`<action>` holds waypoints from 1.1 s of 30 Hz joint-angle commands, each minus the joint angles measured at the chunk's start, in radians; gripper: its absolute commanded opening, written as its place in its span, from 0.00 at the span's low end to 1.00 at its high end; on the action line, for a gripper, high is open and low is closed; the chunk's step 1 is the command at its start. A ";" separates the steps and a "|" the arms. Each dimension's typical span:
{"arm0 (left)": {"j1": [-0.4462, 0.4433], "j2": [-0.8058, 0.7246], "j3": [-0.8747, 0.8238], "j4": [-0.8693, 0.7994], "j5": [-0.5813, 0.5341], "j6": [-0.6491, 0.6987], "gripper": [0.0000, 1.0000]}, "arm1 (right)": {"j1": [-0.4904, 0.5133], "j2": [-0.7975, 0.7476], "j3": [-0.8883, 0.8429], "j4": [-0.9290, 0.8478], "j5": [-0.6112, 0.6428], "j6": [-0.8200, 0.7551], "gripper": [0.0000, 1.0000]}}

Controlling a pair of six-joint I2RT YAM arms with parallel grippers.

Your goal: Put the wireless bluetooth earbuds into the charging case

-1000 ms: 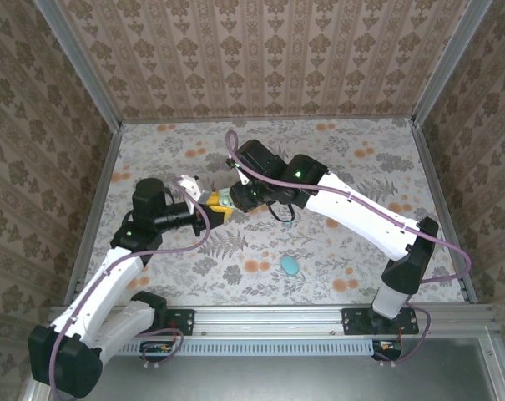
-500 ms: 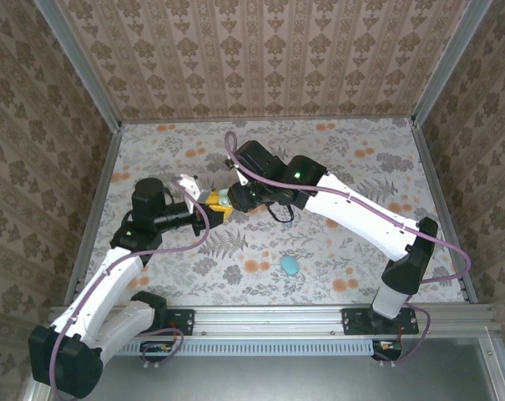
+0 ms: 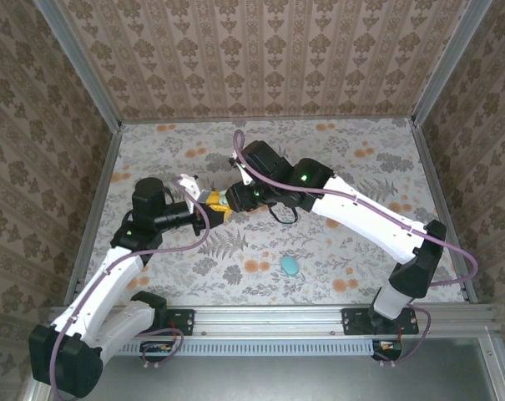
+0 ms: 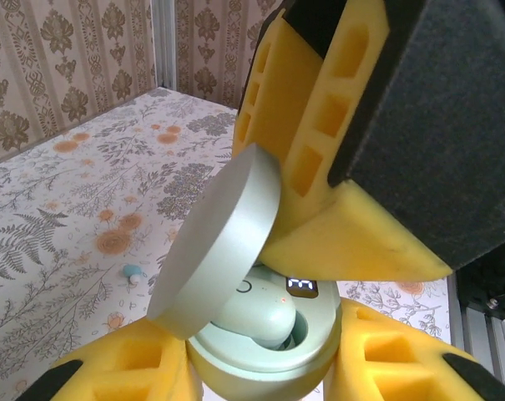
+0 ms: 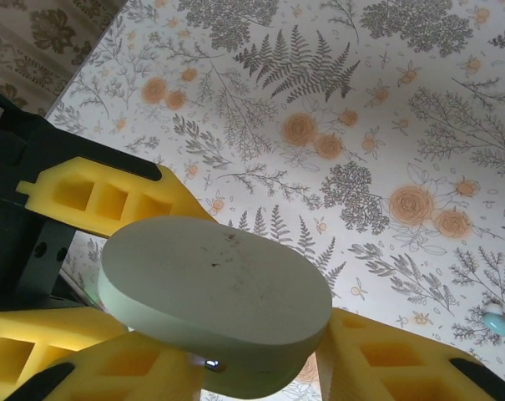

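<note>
Yellow foam fingers point(image 4: 118, 372) of the left gripper point(image 4: 256, 376) are clamped from both sides on the base of the pale green charging case point(image 4: 260, 355), holding it above the floral table point(image 4: 60, 209) with its opening upward. The case's lid point(image 4: 219, 242) stands hinged open and tilted, and a small lit display point(image 4: 300, 286) glows on the inner face of the base, next to a rounded pale green earbud sitting in the case. The right gripper point(image 5: 260, 380) meets the case from the opposite side. Its own yellow fingers point(image 5: 394, 359) stand apart at either side of the lid's lower edge, and in the left wrist view one of them lies against the back of the lid. Whether they press the lid or only flank it cannot be told. From above, the two arms converge a little left of the table's middle, with the case between the two grippers. A teal earbud point(image 4: 133, 272) lies loose on the table below and to one side of the case, apart from it. In the right wrist view a tiny teal bit point(image 5: 496, 319) of the same kind lies on the table near the frame's edge; it may be the same one. Nearer the arm bases, well apart from the grippers, a blue oval point(image 3: 290, 266) rests on the table.
</note>
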State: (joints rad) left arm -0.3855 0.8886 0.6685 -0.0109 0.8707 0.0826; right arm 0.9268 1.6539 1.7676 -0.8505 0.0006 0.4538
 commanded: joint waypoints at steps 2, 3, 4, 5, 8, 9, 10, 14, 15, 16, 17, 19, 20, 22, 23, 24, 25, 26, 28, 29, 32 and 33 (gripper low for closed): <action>-0.010 0.013 0.031 0.027 0.030 -0.006 0.00 | -0.004 -0.053 -0.037 0.118 -0.119 0.048 0.39; -0.011 0.013 0.034 0.027 0.032 -0.006 0.00 | -0.010 -0.066 -0.050 0.129 -0.120 0.053 0.39; -0.010 0.014 0.034 0.027 0.034 -0.005 0.00 | -0.016 -0.077 -0.061 0.139 -0.119 0.057 0.40; -0.010 0.017 0.035 0.030 0.040 -0.006 0.00 | -0.022 -0.089 -0.074 0.150 -0.121 0.064 0.42; -0.010 0.030 0.043 0.037 0.065 -0.012 0.00 | -0.040 -0.112 -0.109 0.180 -0.139 0.080 0.43; -0.010 0.034 0.045 0.043 0.075 -0.015 0.00 | -0.048 -0.117 -0.121 0.192 -0.150 0.090 0.43; -0.010 0.039 0.046 0.049 0.084 -0.019 0.00 | -0.056 -0.122 -0.135 0.202 -0.160 0.099 0.43; -0.010 0.049 0.046 0.074 0.125 -0.033 0.00 | -0.083 -0.152 -0.191 0.256 -0.175 0.139 0.44; -0.010 0.051 0.046 0.077 0.134 -0.036 0.00 | -0.090 -0.162 -0.207 0.269 -0.175 0.148 0.44; -0.010 0.055 0.045 0.078 0.146 -0.037 0.00 | -0.099 -0.170 -0.220 0.280 -0.177 0.157 0.45; -0.009 0.055 0.046 0.080 0.153 -0.038 0.00 | -0.104 -0.177 -0.231 0.292 -0.177 0.166 0.44; -0.010 0.056 0.043 0.085 0.166 -0.041 0.00 | -0.120 -0.195 -0.254 0.310 -0.177 0.185 0.45; -0.011 0.057 0.042 0.091 0.170 -0.044 0.00 | -0.125 -0.201 -0.265 0.331 -0.177 0.193 0.45; -0.010 0.056 0.039 0.102 0.177 -0.049 0.00 | -0.138 -0.218 -0.285 0.356 -0.177 0.205 0.45; -0.009 0.055 0.038 0.103 0.179 -0.048 0.00 | -0.141 -0.222 -0.290 0.359 -0.177 0.208 0.46; -0.010 0.056 0.038 0.104 0.180 -0.049 0.00 | -0.145 -0.229 -0.296 0.361 -0.177 0.209 0.46; -0.010 0.057 0.039 0.105 0.180 -0.049 0.00 | -0.147 -0.235 -0.300 0.361 -0.176 0.210 0.46; -0.010 0.056 0.038 0.106 0.180 -0.049 0.00 | -0.148 -0.238 -0.301 0.360 -0.177 0.211 0.46; -0.010 0.060 0.039 0.111 0.183 -0.052 0.00 | -0.152 -0.252 -0.314 0.366 -0.178 0.214 0.46; -0.010 0.062 0.039 0.114 0.184 -0.053 0.00 | -0.154 -0.255 -0.321 0.372 -0.181 0.215 0.47; -0.009 0.064 0.038 0.118 0.185 -0.055 0.00 | -0.163 -0.302 -0.354 0.405 -0.196 0.226 0.47; -0.010 0.063 0.038 0.121 0.186 -0.055 0.00 | -0.167 -0.315 -0.365 0.423 -0.202 0.236 0.47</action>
State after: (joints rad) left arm -0.3866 0.9504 0.6880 0.0834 1.0065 0.0444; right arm 0.7773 1.4010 1.4200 -0.5011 -0.1894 0.6601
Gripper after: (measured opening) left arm 0.326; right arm 0.470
